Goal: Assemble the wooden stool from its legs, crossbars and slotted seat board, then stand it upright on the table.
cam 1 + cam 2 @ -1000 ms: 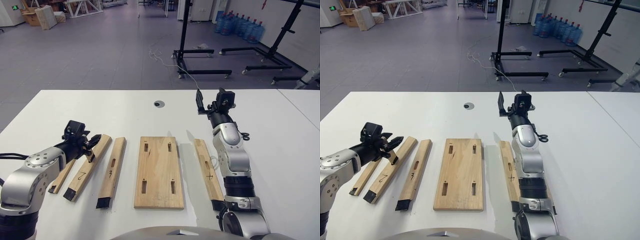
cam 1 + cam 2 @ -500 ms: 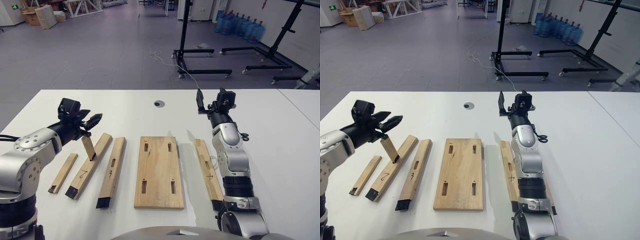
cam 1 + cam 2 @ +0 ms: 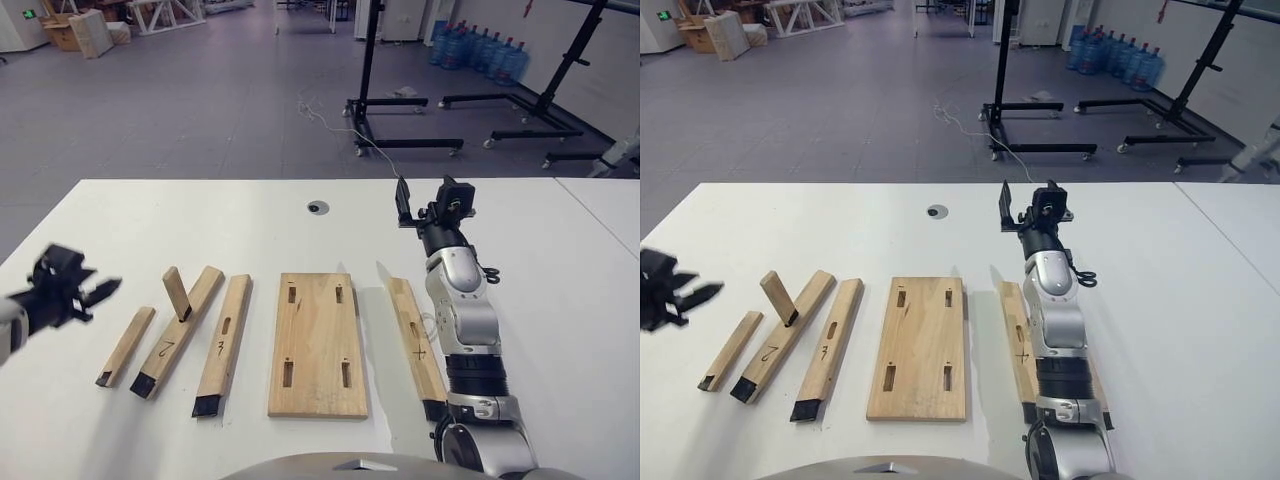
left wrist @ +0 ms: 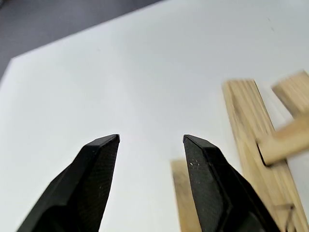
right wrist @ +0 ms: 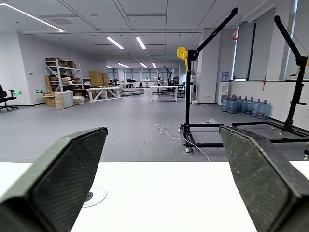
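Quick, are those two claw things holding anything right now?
Left gripper: open, holding nothing.
Right gripper: open, holding nothing.

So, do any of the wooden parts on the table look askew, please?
Yes: a short crossbar sticks up, tilted, from the slotted leg second from the left, while the rest lie flat. The left gripper is open, apart from it.

Bright ceiling strips (image 5: 116, 42); soft shadows; left tool (image 3: 95, 296) blurred.
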Controlling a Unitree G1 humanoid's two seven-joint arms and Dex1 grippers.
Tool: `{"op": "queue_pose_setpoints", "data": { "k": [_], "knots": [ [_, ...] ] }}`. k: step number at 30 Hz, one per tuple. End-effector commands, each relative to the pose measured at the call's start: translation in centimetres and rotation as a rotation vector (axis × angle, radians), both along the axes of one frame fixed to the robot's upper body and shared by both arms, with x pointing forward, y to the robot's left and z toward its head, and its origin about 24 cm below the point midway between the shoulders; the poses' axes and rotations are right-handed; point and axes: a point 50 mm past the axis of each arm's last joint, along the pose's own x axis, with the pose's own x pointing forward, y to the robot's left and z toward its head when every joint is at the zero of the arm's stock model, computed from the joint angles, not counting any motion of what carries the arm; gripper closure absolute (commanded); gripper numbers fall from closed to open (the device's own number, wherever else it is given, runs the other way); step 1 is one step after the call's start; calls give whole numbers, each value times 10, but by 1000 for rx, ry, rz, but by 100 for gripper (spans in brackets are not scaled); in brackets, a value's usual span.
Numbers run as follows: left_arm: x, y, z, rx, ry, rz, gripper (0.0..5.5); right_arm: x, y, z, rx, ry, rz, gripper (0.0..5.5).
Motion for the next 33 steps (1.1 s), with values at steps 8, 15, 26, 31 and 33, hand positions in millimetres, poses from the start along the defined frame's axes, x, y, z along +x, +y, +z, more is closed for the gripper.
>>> {"op": "queue_pose_setpoints", "data": {
  "k": [8,15,26,31,33],
  "knots": [
    [-6,-59,-5,-155,9,-172,308,-6,2,-3,2,18,-1,123],
    [-7,-71,-25,-119,71,-125,308,-6,3,-1,-5,12,6,123],
    [7,-73,-11,-17,0,-155,165,-6,3,-6,-6,23,2,123],
    [4,-70,-30,49,81,-159,146,-6,2,-5,-6,24,-1,123],
    [4,-71,-36,43,99,-161,146,-7,1,-6,-6,25,-4,123]
  ]
}}
